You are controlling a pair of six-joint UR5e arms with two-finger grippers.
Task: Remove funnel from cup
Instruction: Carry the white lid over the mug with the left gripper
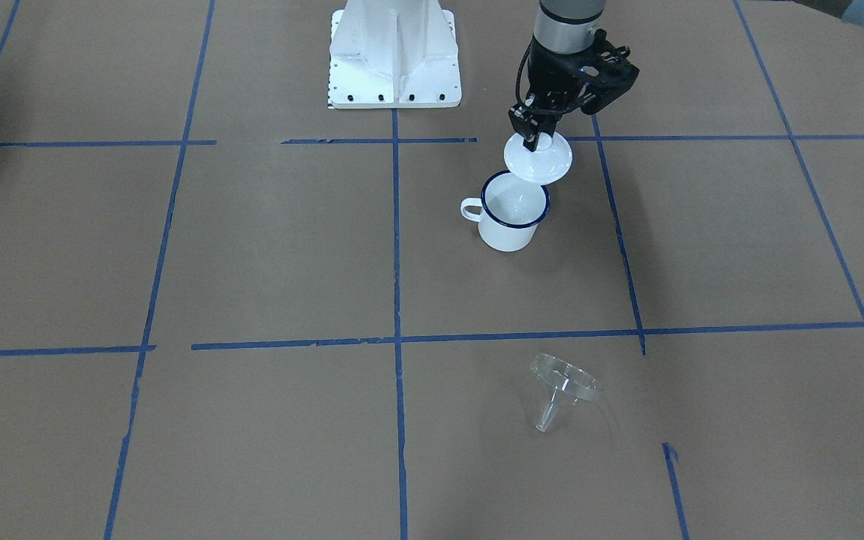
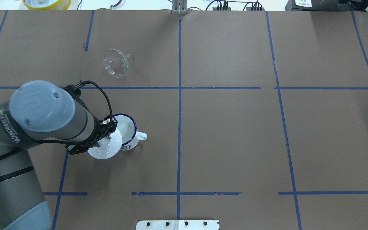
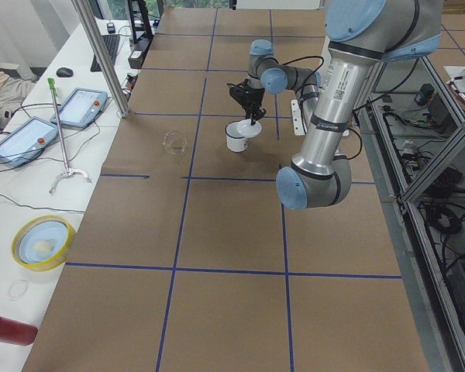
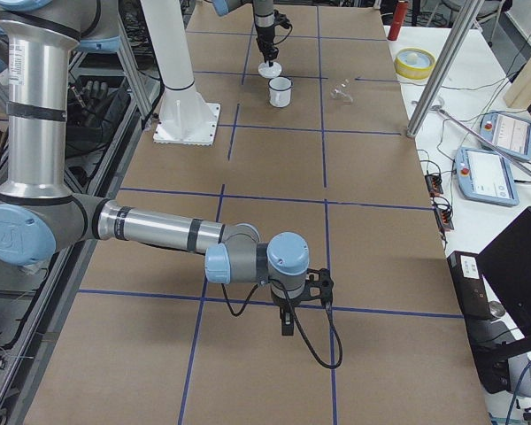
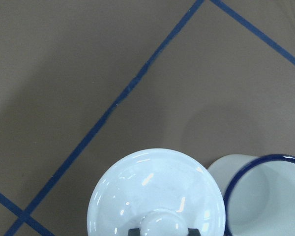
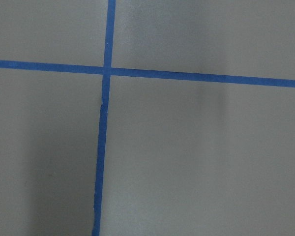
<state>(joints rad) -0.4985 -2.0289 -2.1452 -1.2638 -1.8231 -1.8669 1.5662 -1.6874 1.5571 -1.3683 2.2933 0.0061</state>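
The clear plastic funnel [image 1: 563, 379] lies on its side on the brown table, far from the cup; it also shows in the overhead view [image 2: 116, 62]. The white cup [image 1: 511, 214] with a blue rim stands upright and looks empty [image 2: 128, 134]. My left gripper [image 1: 537, 139] is shut on the knob of a round white lid [image 1: 538, 159]. It holds the lid in the air beside and partly over the cup's rim. In the left wrist view the lid [image 5: 157, 191] sits left of the cup [image 5: 265, 196]. My right gripper [image 4: 288, 323] is far from both, low over the table; I cannot tell if it is open or shut.
The robot's white base plate [image 1: 394, 56] stands at the table's robot side. Blue tape lines [image 1: 396, 225] cross the brown paper. Beyond the far edge are a metal post [image 3: 101, 54], tablets and a yellow bowl [image 3: 40, 242].
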